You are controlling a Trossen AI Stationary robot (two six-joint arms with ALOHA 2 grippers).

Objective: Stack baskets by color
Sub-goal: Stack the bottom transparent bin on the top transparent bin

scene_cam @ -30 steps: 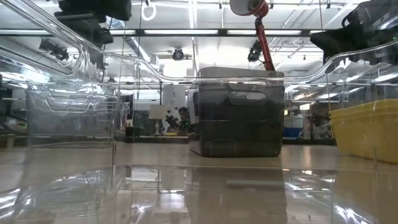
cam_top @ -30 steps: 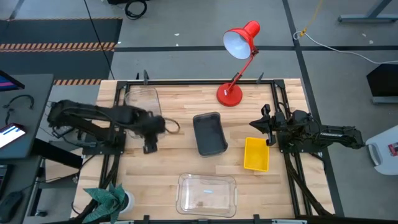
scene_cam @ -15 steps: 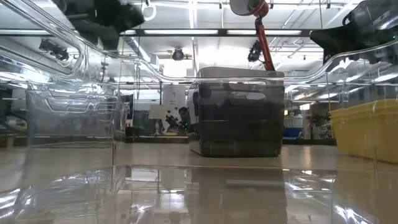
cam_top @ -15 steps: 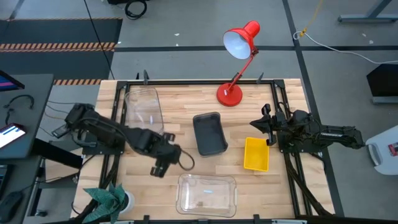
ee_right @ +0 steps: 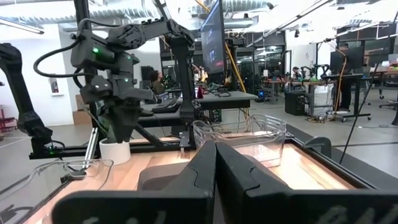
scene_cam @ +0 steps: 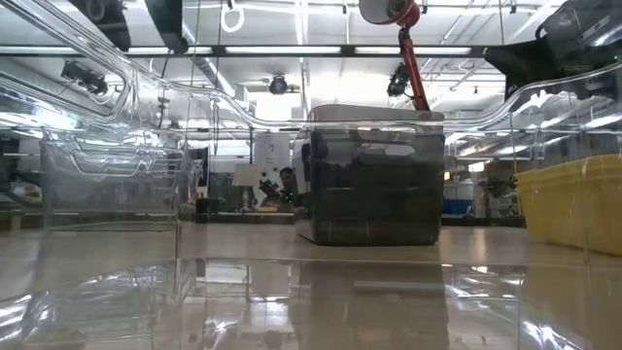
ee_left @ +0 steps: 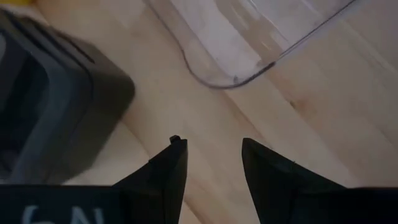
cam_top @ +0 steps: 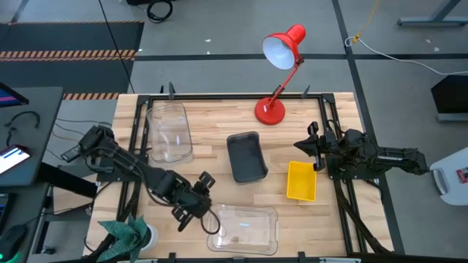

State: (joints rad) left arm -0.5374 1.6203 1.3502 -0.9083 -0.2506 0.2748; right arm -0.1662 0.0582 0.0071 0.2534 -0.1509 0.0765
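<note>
The near clear basket [cam_top: 243, 228] lies at the front edge of the table [cam_top: 219, 190], in front of the dark grey basket [cam_top: 246, 156]. A second clear basket [cam_top: 169, 131] sits well to the left of the grey one, and the yellow basket [cam_top: 301, 180] just to its right. None is stacked yet.

In the last second the left gripper [cam_top: 192, 208] has swung away from the second clear basket, leaving it on the table, and now hangs at the near clear basket's left edge. Its fingers [ee_left: 171, 168] stand partly open and empty over bare wood. That suggests this basket is the next pick, to pair the two clear ones.

The right gripper [cam_top: 316, 150] waits, closed and empty, just right of the grey basket.
</note>
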